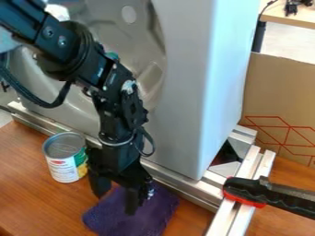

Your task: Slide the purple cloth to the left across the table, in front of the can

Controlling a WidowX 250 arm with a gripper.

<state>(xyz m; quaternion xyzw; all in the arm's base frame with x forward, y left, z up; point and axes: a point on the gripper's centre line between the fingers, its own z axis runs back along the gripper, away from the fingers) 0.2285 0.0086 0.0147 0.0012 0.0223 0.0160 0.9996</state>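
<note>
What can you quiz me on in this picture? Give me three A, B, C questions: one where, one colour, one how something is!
1. Where is the can?
A) On top of the cloth
B) On the wooden table, left of the robot's tool in the picture
C) Behind the cardboard

2. What colour is the cloth?
A) Purple
B) Yellow
C) White

3. How are the tool's fingers?
A) Pressed together
B) Wrapped around the can
C) Spread apart

Right letters:
1. B: the can stands on the wood, on the picture's left side.
2. A: the cloth under the tool is dark purple.
3. C: there is a gap between the two black fingers.
</note>
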